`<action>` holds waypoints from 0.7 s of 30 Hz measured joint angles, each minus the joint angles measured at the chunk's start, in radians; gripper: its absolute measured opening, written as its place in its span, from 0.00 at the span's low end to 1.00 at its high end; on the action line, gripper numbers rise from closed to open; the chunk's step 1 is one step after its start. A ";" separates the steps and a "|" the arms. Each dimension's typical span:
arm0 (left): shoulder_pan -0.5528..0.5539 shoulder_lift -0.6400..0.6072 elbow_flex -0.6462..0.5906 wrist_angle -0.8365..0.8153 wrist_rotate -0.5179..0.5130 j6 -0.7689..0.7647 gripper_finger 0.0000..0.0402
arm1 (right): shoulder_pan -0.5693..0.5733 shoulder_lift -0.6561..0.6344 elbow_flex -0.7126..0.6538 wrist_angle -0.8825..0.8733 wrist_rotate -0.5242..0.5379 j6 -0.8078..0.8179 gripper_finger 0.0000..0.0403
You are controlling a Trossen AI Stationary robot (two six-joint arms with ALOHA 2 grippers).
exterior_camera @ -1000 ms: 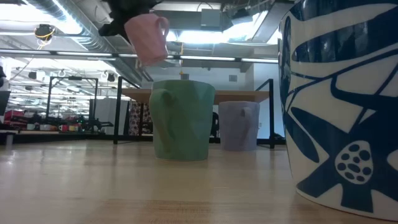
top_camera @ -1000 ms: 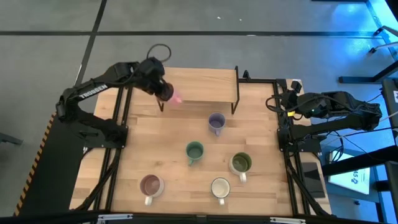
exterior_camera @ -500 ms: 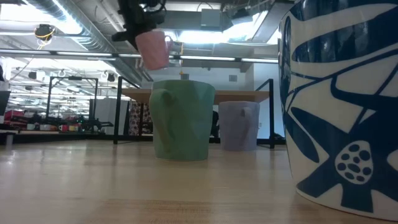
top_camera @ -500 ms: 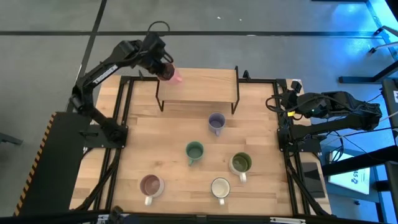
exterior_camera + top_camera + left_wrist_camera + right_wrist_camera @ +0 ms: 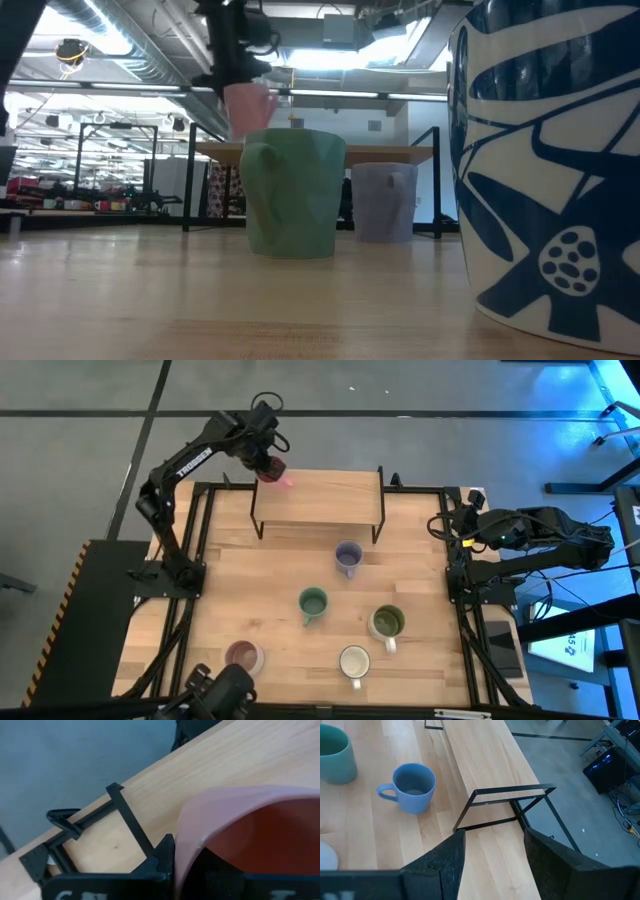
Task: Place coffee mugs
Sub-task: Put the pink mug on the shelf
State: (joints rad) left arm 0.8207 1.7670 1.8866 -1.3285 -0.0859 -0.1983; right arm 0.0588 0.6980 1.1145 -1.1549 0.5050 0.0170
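Observation:
My left gripper (image 5: 268, 463) is shut on the pink mug (image 5: 277, 477) over the far left end of the raised wooden shelf (image 5: 320, 497). In the low view the pink mug (image 5: 247, 104) hangs upright under the gripper (image 5: 235, 72); the teal mug hides its base. On the table stand the lavender mug (image 5: 348, 557), the teal-green mug (image 5: 313, 603), the olive-green mug (image 5: 387, 623), the white mug (image 5: 354, 661) and the mauve-inside mug (image 5: 243, 655). My right gripper (image 5: 492, 862) is open, parked at the table's right edge. My left gripper holds the pink mug by its rim wall (image 5: 182, 845), one finger (image 5: 165, 856) outside the wall and the other inside the mug. The fingers come from above, pointing down. The mug sits upright below them; I cannot tell whether its base touches the shelf top.
The shelf stands on thin black legs (image 5: 379, 510) at the table's far side. A white mug with a blue pattern (image 5: 545, 170) fills the low view's right. A dark shape (image 5: 218, 695) shows at the near edge, partly over the mauve-inside mug. Bare wood lies left of the mugs.
My left gripper has carried the pink mug toward the far edge, from the shelf's near left leg to over its far left end, and lowered it. The mug has turned from tilted to upright. A dark shape has come in at the near edge.

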 joint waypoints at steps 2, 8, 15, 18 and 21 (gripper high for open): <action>0.004 0.009 0.001 0.002 -0.022 0.021 0.03 | 0.000 0.000 0.000 0.000 0.000 0.000 0.48; 0.046 0.029 0.001 0.003 -0.008 0.036 0.03 | 0.000 0.000 0.000 0.000 0.000 0.000 0.48; 0.066 0.028 0.001 0.014 0.001 0.056 0.03 | 0.000 0.000 0.000 0.000 0.000 0.000 0.48; 0.066 0.032 0.001 0.014 0.002 0.062 0.03 | 0.000 0.000 0.000 0.000 0.000 0.000 0.48; 0.065 0.035 0.001 0.014 0.002 0.075 0.03 | 0.000 0.000 0.000 0.000 0.000 -0.004 0.48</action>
State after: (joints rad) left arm 0.8853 1.8019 1.8874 -1.3149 -0.0842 -0.1231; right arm 0.0586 0.6982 1.1145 -1.1550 0.5046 0.0128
